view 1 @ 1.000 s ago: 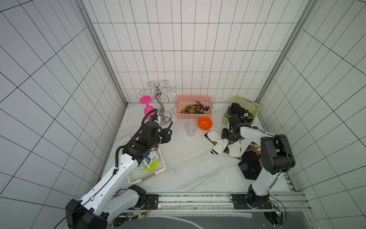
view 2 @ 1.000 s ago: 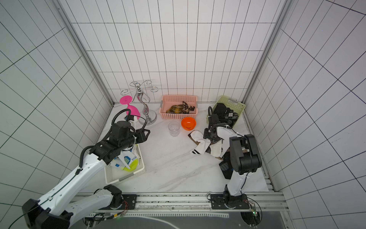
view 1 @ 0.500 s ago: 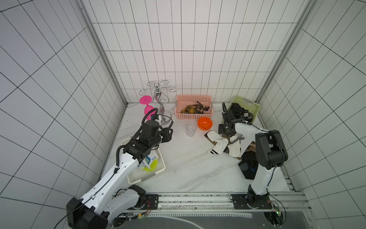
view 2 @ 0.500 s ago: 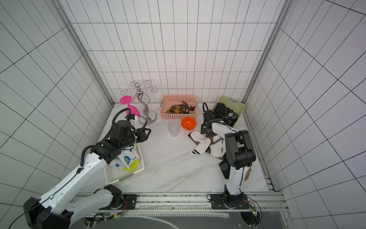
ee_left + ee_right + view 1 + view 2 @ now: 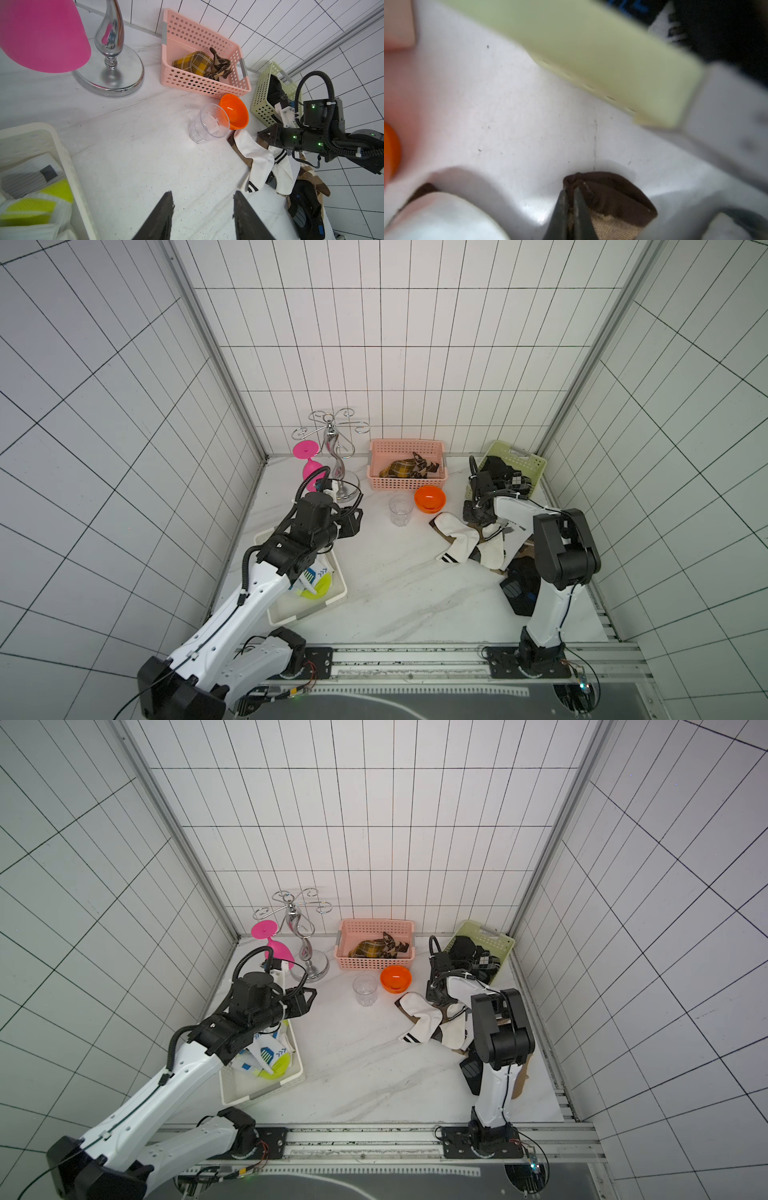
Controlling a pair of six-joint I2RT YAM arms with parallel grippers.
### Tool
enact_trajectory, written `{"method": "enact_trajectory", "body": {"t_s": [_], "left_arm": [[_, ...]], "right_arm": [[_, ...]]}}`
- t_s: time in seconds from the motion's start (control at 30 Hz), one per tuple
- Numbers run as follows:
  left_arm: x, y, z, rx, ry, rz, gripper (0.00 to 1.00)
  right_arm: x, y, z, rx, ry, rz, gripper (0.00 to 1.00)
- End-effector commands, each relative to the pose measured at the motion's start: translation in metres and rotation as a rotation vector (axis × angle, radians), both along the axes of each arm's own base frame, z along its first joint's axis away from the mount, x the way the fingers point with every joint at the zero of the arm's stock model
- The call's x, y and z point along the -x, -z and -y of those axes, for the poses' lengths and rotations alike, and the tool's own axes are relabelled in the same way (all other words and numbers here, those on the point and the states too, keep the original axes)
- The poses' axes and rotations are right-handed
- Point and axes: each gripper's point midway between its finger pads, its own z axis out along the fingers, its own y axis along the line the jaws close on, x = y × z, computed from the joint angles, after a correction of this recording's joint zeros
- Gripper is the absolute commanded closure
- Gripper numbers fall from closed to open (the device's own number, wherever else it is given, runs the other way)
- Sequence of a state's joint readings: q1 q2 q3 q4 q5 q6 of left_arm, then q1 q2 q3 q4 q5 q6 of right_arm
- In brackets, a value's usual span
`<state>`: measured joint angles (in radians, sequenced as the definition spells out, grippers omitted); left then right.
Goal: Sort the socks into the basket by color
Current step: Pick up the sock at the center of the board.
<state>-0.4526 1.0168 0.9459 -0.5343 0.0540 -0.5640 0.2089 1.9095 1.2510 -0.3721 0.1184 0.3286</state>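
A pile of socks lies at the right of the table: a white sock [image 5: 457,543] [image 5: 259,164], brown ones under it and black socks [image 5: 519,585] nearer the front. My right gripper [image 5: 471,512] [image 5: 570,188] is down at the pile's back edge, shut on the dark cuff of a brown sock [image 5: 612,197]. My left gripper [image 5: 355,522] [image 5: 202,192] hangs open and empty over the bare table beside the white basket [image 5: 336,593], which holds white and neon-yellow socks [image 5: 316,580]. The pink basket [image 5: 407,443] holds brown plaid socks [image 5: 405,468]. The green basket [image 5: 523,456] holds black socks [image 5: 498,466].
A clear cup [image 5: 401,510] and an orange bowl [image 5: 430,498] stand between the pink basket and the pile. A silver stand [image 5: 332,456] and a pink glass [image 5: 309,460] are at the back left, close behind my left arm.
My right gripper has shifted a little left beside the green basket, dropped to the pile and shut on the brown sock. The left arm has not moved.
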Motion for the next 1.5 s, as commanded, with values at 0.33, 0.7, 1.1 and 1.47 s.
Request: {"method": "enact_trajectory", "body": {"t_s": [0.33, 0.7, 1.1, 1.47], "left_arm": [[-0.009, -0.007, 0.008, 0.011, 0.018, 0.039, 0.51], [-0.013, -0.003, 0.015, 0.0, 0.037, 0.036, 0.51], [-0.016, -0.002, 0.031, -0.014, 0.074, 0.042, 0.51], [-0.015, -0.012, 0.033, -0.027, 0.089, 0.076, 0.51]], "right_arm": [[0.014, -0.088, -0.013, -0.054, -0.057, 0.165, 1.0], [0.06, -0.154, -0.031, -0.106, -0.131, 0.271, 1.0], [0.088, -0.223, -0.056, -0.199, -0.213, 0.405, 1.0], [0.059, -0.298, -0.078, -0.262, -0.268, 0.558, 1.0]]}}
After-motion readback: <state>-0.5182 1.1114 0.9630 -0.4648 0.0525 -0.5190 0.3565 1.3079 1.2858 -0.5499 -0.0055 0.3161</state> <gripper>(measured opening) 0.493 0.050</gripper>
